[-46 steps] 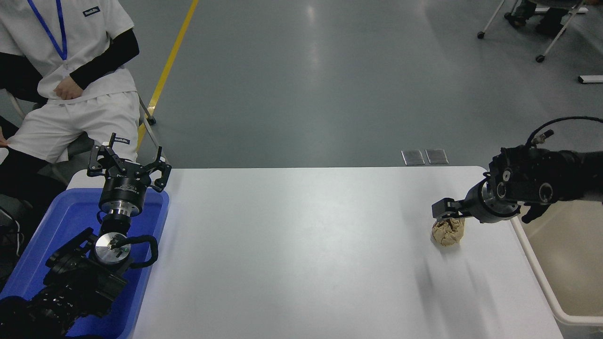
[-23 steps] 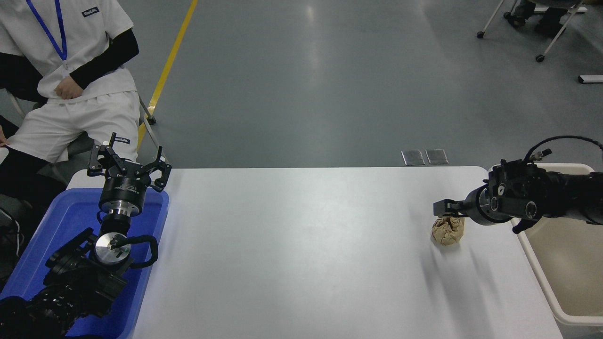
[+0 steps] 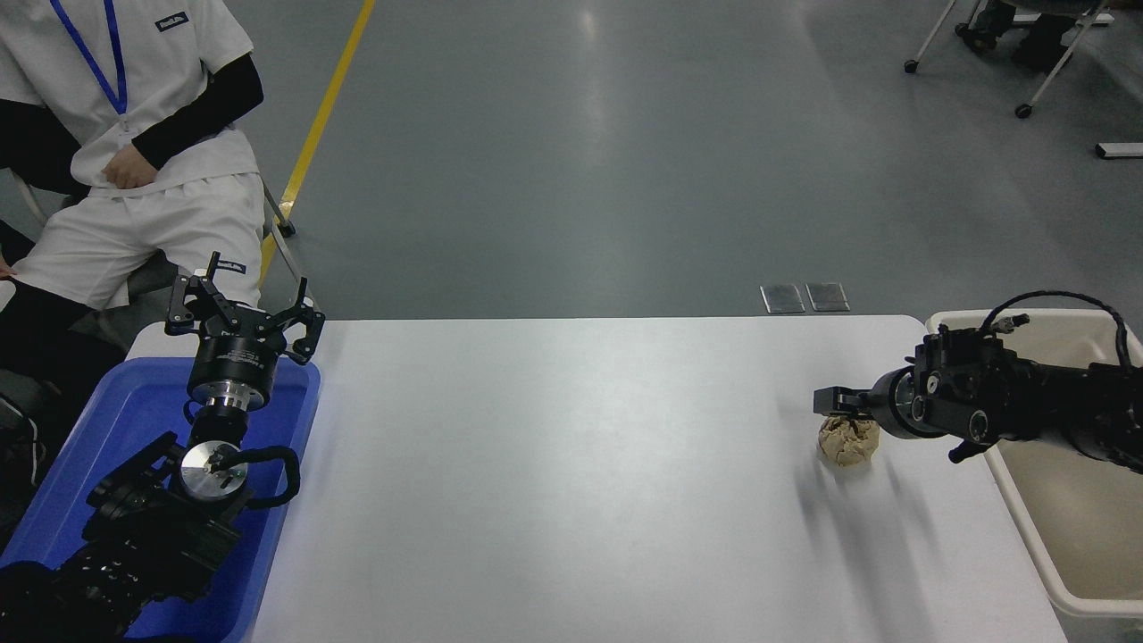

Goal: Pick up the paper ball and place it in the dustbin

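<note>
The paper ball (image 3: 848, 441), a tan crumpled wad, lies on the white table (image 3: 571, 482) near its right edge. My right gripper (image 3: 835, 402) reaches in from the right, pointing steeply down, its tip just over the ball's far top edge. Whether it touches the ball is unclear. The dustbin (image 3: 1013, 487), a beige tub with a thick off-white rim, stands right of the table, and my right arm passes over its left rim toward the far end. My left gripper (image 3: 241, 308) is parked open at the lower left.
A blue tub (image 3: 295, 420) sits at the table's left end under the left arm. A seated person (image 3: 143, 134) in white is at the far left. Chair legs (image 3: 1036, 89) stand on the grey floor at the top right.
My right arm has sunk lower, uncovering more of the dustbin's rim. The gripper tip stays over the ball, which has not moved. The left arm is still.
</note>
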Action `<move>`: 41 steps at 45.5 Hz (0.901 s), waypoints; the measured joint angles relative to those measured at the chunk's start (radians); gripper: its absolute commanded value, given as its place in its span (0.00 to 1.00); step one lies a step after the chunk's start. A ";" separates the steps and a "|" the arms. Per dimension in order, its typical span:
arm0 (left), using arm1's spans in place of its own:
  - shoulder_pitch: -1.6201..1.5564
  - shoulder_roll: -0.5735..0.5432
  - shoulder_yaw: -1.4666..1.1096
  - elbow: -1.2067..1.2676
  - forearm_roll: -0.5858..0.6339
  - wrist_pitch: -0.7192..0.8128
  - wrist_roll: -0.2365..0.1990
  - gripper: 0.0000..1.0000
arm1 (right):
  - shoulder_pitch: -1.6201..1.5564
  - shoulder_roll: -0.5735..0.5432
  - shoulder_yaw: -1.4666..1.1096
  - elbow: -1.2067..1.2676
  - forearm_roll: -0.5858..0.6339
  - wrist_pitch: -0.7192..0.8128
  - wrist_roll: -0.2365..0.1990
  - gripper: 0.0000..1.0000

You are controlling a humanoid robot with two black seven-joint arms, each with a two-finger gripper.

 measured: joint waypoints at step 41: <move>0.000 0.000 0.000 0.000 0.000 0.000 -0.001 0.99 | -0.097 0.039 0.030 -0.057 0.015 -0.069 -0.001 1.00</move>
